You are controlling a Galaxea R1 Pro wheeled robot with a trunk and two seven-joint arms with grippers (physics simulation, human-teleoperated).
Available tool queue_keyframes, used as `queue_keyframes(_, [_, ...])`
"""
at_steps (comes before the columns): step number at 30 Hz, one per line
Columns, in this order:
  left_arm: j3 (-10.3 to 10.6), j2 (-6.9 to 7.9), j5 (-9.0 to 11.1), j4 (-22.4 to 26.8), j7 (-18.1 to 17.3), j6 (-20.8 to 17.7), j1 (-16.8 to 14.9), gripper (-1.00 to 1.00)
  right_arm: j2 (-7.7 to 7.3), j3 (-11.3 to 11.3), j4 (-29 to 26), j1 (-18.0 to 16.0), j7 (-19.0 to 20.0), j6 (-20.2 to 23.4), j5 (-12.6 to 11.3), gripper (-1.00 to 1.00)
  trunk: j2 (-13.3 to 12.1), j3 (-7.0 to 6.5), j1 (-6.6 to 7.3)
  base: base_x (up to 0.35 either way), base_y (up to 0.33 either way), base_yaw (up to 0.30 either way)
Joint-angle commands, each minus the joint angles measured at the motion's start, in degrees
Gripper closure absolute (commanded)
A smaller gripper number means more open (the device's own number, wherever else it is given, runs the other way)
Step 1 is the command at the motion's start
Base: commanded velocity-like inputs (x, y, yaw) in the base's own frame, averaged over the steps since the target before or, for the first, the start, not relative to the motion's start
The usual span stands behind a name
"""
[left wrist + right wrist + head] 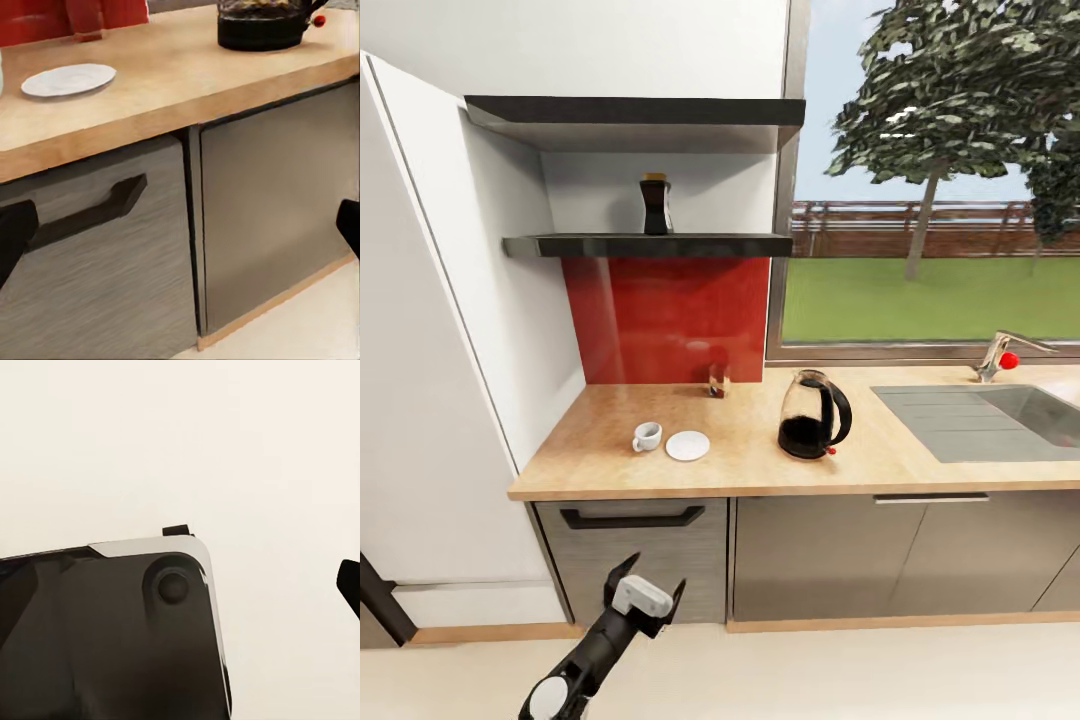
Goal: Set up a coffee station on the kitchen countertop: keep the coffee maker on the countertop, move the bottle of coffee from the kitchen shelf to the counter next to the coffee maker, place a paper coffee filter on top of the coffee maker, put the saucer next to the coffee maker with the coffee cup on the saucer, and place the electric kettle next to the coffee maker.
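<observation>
Dark brown and upright, the bottle of coffee (655,204) stands on the black shelf (650,245), high above the kitchen countertop (760,450). The left gripper (647,582) hangs low before the drawer (630,550), released, its 2 fingers spread; the bottle lies up and slightly right of it, so this arm looks nearer. Below wait the coffee cup (647,436), the saucer (687,445) just beside it, and the electric kettle (813,415). The right pincer's state I cannot tell.
</observation>
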State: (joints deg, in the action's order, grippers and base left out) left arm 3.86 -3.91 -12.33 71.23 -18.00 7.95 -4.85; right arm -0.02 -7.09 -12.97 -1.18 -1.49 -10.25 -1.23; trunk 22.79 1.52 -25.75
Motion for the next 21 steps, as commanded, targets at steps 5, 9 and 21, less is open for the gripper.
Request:
queue_keyframes(5, [2.4, -2.16, -0.32, 6.25, 0.31, 0.23, -1.39, -1.0, 0.02, -0.12, 0.05, -0.05, -0.01, -0.22, -0.15, -1.0, 0.13, 0.14, -0.04, 0.0, 0.0, 0.0])
queue_keyframes(9, [2.93, -3.21, -0.11, 9.72, 0.39, 0.14, -3.76, -1.0, 0.02, -0.12, 0.05, -0.05, -0.01, -0.23, -0.17, -1.0, 0.13, 0.14, -0.04, 0.0, 0.0, 0.0])
queue_keyframes(21, [7.54, -6.09, 9.42, 12.61, 7.54, -2.39, -24.1, -1.0, -0.04, -0.12, 0.05, -0.05, -0.01, -0.21, -0.18, -1.0, 0.13, 0.14, -0.04, 0.0, 0.0, 0.0])
